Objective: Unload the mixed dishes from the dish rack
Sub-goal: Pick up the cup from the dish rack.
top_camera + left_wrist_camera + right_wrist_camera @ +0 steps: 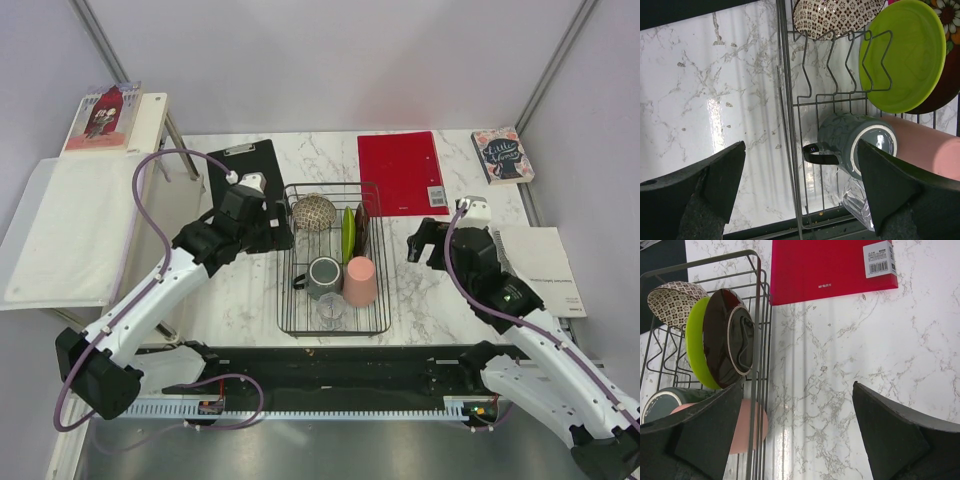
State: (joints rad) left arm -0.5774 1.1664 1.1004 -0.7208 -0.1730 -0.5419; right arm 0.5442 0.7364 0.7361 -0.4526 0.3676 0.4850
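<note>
Left gripper [800, 145], spread empty, hovers at the dish rack [789, 125] edge, seemingly lining up the grey mug [855, 142] ahead. Right gripper [797, 387], likewise open, hangs alongside.

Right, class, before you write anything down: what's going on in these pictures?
Two robot arms are set to unload a dish rack, and nothing is out yet. The bowl, lime-green plate, dark red plate, grey mug, pink cup and clear glass all sit inside it. The left tool hangs open at the rack's left side, facing the mug. The right tool hangs open over the table just right of the rack. Neither holds anything.
</note>
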